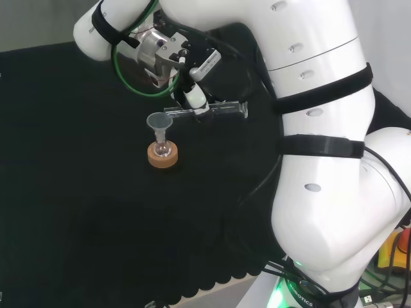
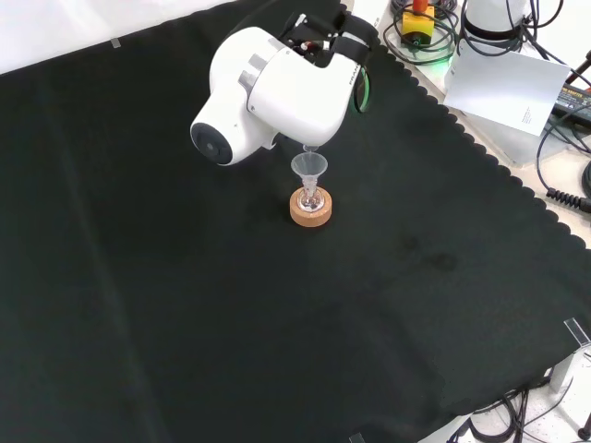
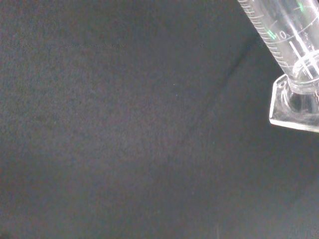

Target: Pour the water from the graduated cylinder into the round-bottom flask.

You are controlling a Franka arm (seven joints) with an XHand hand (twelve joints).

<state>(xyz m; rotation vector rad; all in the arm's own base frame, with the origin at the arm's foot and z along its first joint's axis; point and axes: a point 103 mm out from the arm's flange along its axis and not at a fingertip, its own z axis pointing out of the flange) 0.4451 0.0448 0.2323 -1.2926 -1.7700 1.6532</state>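
Gripping the graduated cylinder (image 1: pixel 212 110) sideways, the hand (image 1: pixel 192 96) tips it over the funnel (image 1: pixel 159 122).

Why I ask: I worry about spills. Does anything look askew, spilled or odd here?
Nothing looks spilled. The graduated cylinder lies nearly level in the hand, its mouth by the funnel in the round-bottom flask, upright on its cork ring. That tilt suits pouring.
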